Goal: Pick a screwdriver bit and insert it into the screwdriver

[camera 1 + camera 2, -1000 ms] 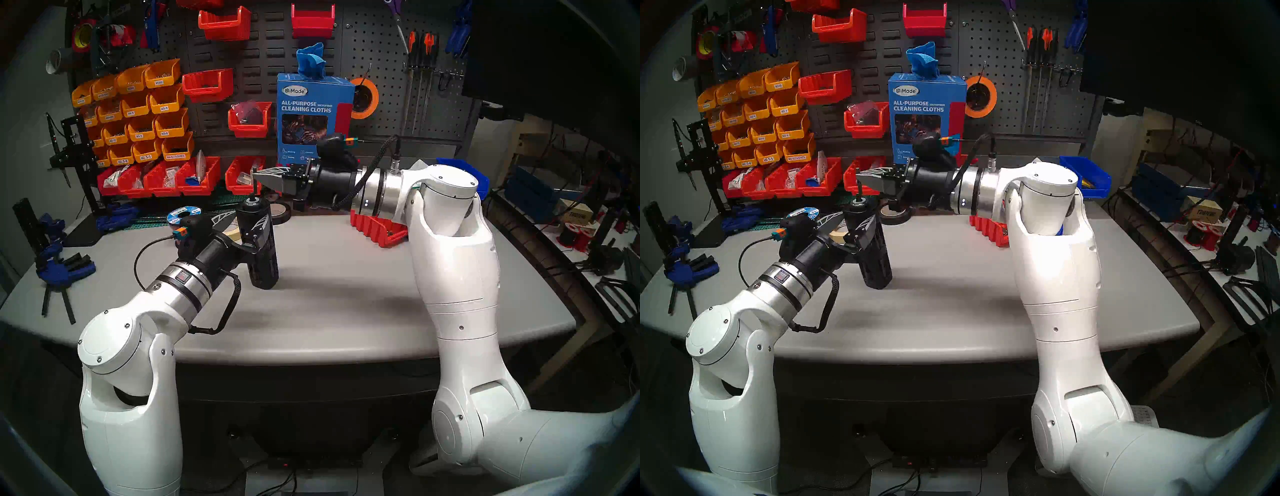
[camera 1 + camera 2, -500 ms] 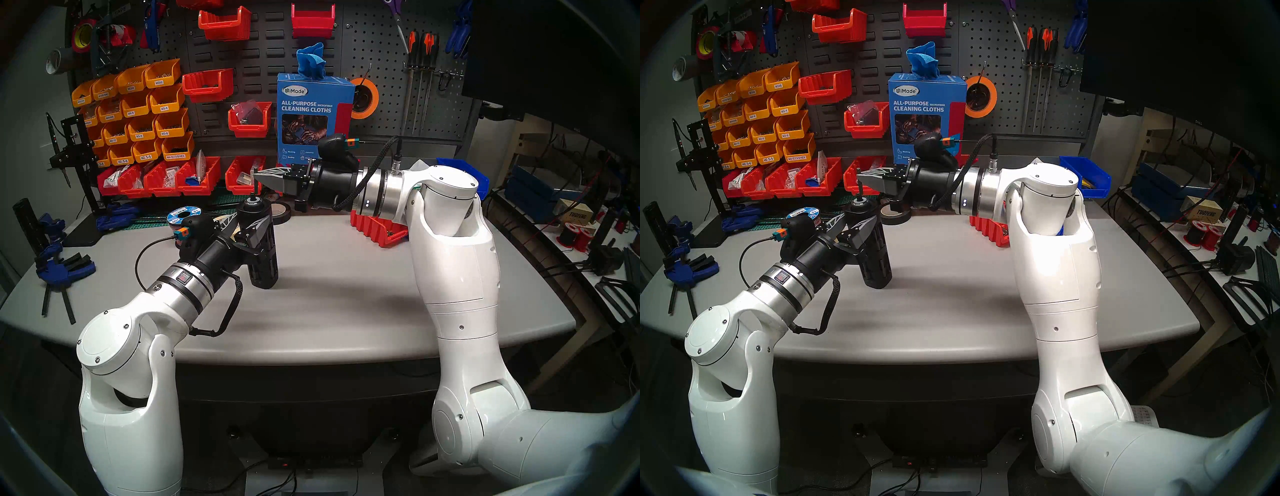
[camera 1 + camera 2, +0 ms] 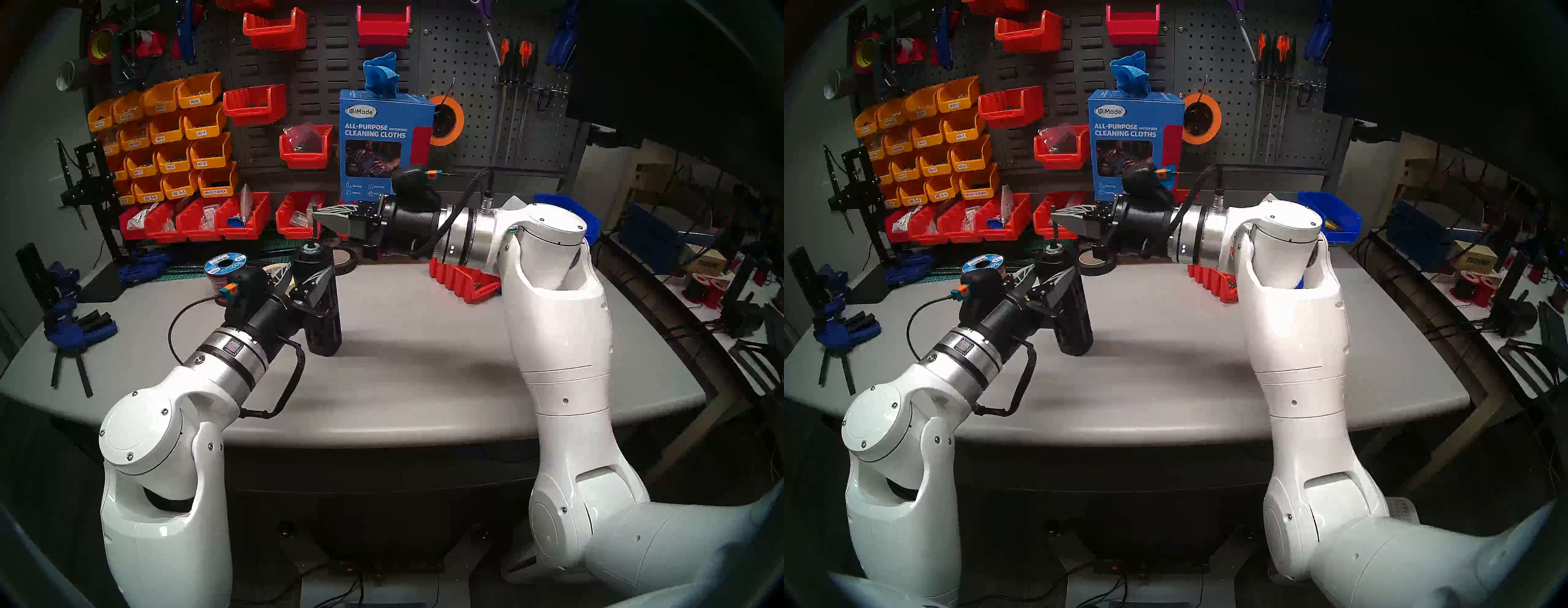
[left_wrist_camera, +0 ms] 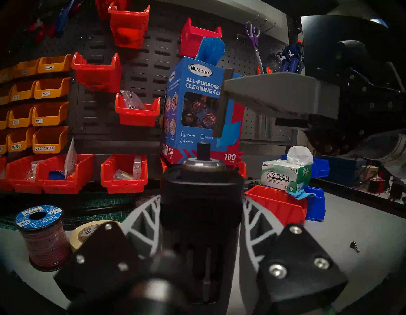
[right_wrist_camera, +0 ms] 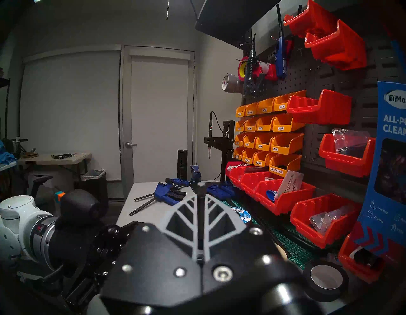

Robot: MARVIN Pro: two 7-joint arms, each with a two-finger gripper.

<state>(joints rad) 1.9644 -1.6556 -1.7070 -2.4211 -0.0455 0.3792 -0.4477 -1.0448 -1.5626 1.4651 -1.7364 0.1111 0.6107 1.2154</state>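
Clamping the screwdriver (image 3: pixel 319 305), left gripper (image 3: pixel 303 282); right gripper (image 3: pixel 317 215) pinches the screwdriver bit (image 4: pixel 221 103) above

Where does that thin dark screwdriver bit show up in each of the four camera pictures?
Head left view: the screwdriver bit hangs from the right gripper, left of centre, above the screwdriver.
Head right view: same spot, slightly further left.
Left wrist view: upper middle, upright above the socket.
Right wrist view: centre, seen upright between the shut fingers.
Shared landmark: the blue cleaning cloths box.
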